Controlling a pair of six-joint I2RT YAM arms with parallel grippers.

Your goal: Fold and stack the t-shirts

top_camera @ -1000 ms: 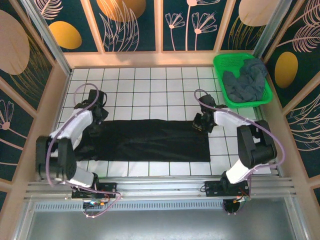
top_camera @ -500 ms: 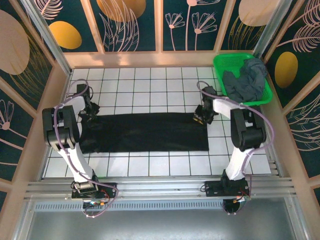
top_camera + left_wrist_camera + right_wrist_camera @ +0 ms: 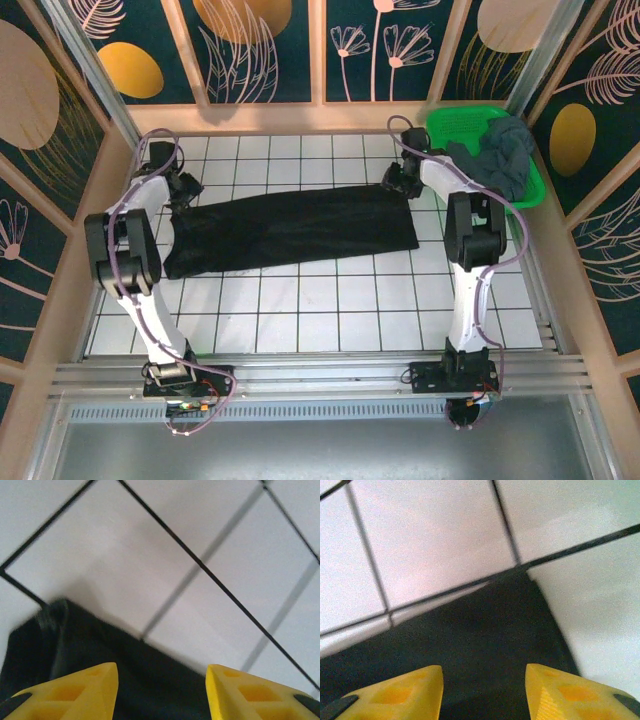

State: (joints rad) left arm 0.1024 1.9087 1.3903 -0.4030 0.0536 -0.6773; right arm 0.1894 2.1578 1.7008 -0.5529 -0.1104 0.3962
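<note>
The black t-shirt lies as a long folded strip across the white tiled table, slightly slanted, with its right end farther back. My left gripper is at its far left corner, and in the left wrist view the yellow fingers stand apart over the black cloth. My right gripper is at the far right corner, open, with the shirt's corner between and below its fingers. The slate grey t-shirt is bunched in the basket.
The green mesh basket stands at the back right corner, just right of my right arm. Wooden rails border the table at the back and sides. White tiles lie bare between the shirt and the arm bases.
Both grippers have moved toward the back of the table, and the black shirt has slid back with them. Its near edge is now farther from the arm bases.
</note>
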